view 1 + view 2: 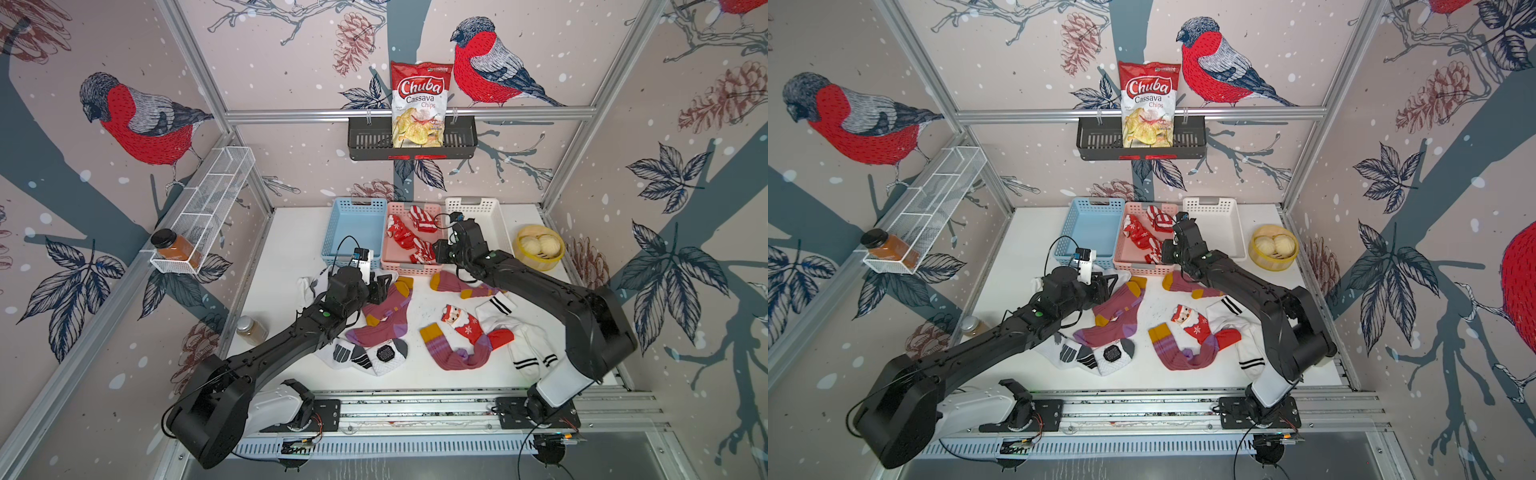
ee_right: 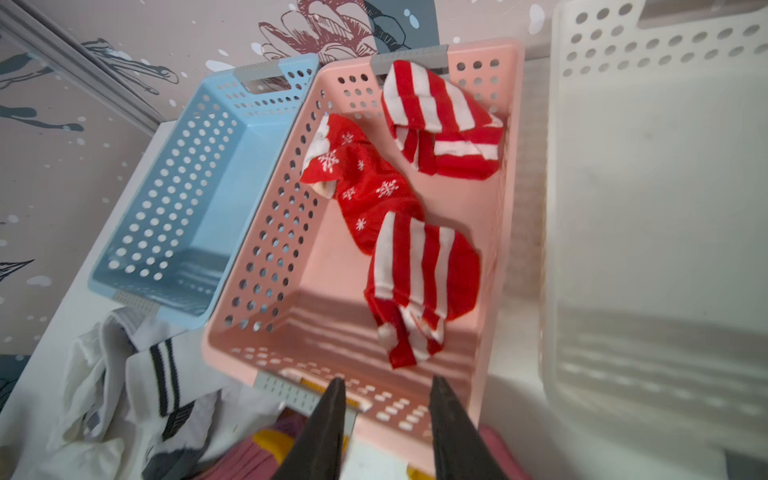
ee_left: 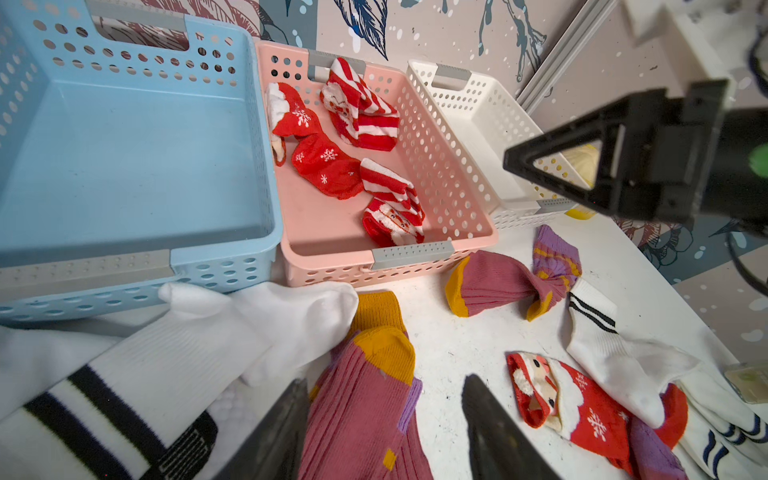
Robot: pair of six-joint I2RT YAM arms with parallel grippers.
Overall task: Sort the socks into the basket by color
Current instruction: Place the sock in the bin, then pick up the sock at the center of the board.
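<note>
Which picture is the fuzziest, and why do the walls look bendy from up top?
Right wrist view: fuzziest, the white basket and the pink basket's near rim smear, probably from movement. Left wrist view: socks crisp, only the left gripper fingers and the right gripper look soft. Both top views: sharp, but the wide lens splays the frame posts outward.

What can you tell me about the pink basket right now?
The pink basket is perforated plastic with grey handle inserts at both ends, standing upright on the white table, flanked closely by the blue basket and white basket. Several red-and-white Christmas socks lie inside. The right gripper hangs above its near end, jaws open, empty.
</note>
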